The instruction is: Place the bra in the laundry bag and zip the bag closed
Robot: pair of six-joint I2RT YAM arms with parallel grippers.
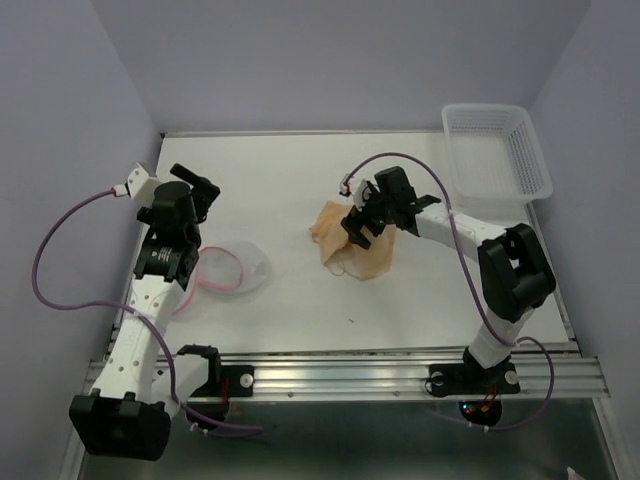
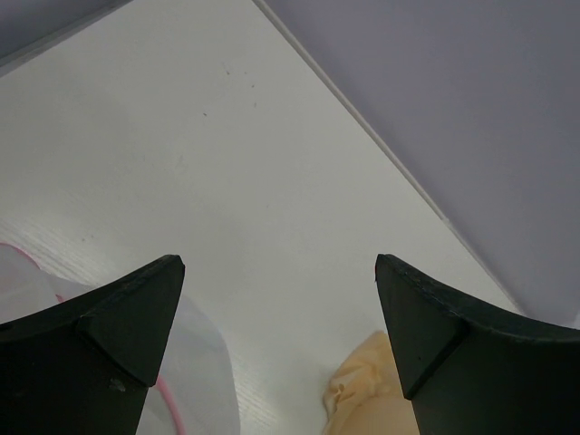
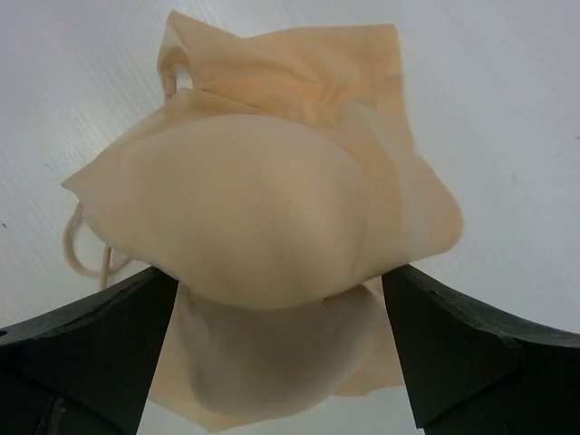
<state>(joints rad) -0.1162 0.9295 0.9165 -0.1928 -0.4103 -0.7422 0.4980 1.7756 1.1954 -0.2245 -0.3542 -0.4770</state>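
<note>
The beige bra lies crumpled on the white table near the middle. My right gripper is down over it, open, with a padded cup of the bra bulging between its wide-spread fingers. The laundry bag, a translucent white mesh pouch with a pink zipper rim, lies flat to the left by my left arm. My left gripper hovers open above the table behind the bag, holding nothing. In the left wrist view, an edge of the bag and a corner of the bra show between the open gripper.
A white plastic lattice basket stands at the back right corner. Purple walls close in the table at the back and sides. A metal rail runs along the near edge by the arm bases.
</note>
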